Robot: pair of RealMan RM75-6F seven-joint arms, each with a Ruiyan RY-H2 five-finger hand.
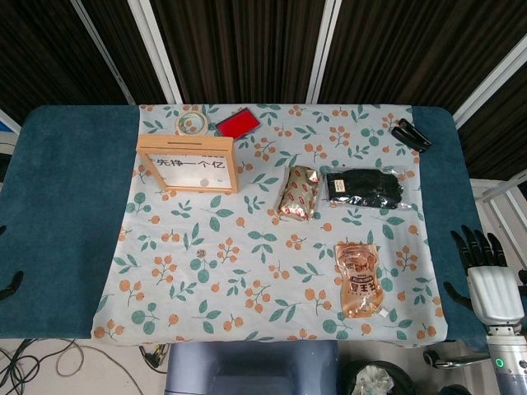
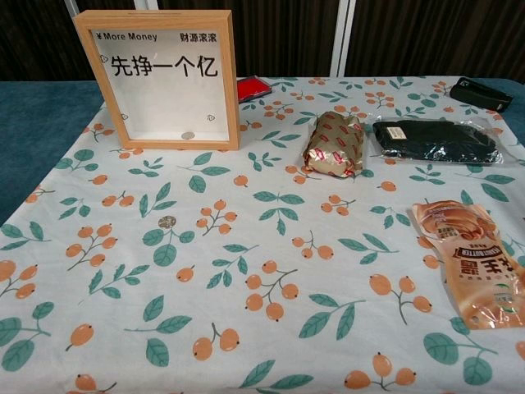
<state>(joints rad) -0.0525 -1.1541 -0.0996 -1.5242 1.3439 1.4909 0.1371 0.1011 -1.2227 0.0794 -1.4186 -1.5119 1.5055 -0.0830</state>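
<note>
Fingers of your right hand (image 1: 487,271) are spread wide, holding nothing, past the table's edge. Nearest them, just inboard, lies the orange snack pouch (image 1: 360,278) on the floral cloth (image 1: 247,271). Your left hand (image 1: 10,284) barely shows; its fingers can't be judged.

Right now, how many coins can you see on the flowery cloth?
2. One coin lies loose on the cloth in front of the wooden frame box; another coin sits inside the box at its bottom. More may be hidden.
</note>
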